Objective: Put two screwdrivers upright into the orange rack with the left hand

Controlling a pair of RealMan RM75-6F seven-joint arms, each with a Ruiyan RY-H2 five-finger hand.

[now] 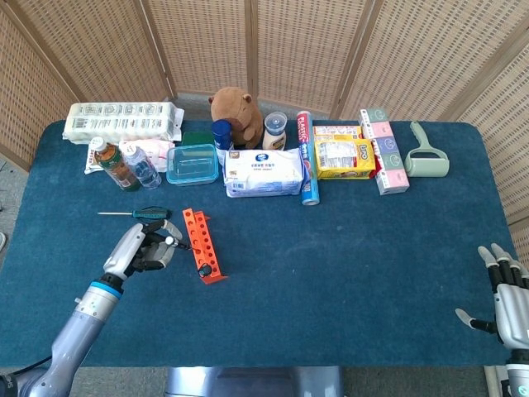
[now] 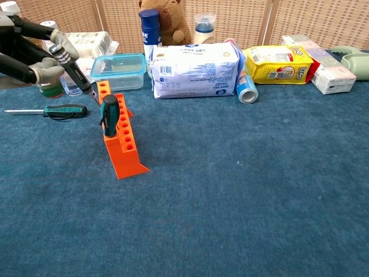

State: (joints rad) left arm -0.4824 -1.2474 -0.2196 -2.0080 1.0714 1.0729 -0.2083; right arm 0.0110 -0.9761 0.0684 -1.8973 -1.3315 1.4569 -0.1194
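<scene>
The orange rack [image 1: 201, 244] [image 2: 120, 143] lies on the blue cloth left of centre. A green-handled screwdriver [image 2: 108, 115] [image 1: 203, 270] stands upright in a near hole of it. My left hand [image 1: 145, 248] [image 2: 36, 55] holds a dark-handled screwdriver [image 2: 74, 69] tilted, its tip down at the rack's middle. Another green-handled screwdriver [image 1: 136, 213] [image 2: 53, 110] lies flat on the cloth left of the rack. My right hand [image 1: 506, 295] hovers near the table's right front corner, fingers spread, holding nothing.
Along the back stand a clear lidded box [image 1: 193, 164], bottles [image 1: 124, 165], a wipes pack [image 1: 264, 173], a plush toy [image 1: 237, 113], a tube [image 1: 307, 157], snack boxes [image 1: 343, 155] and a lint roller [image 1: 426, 153].
</scene>
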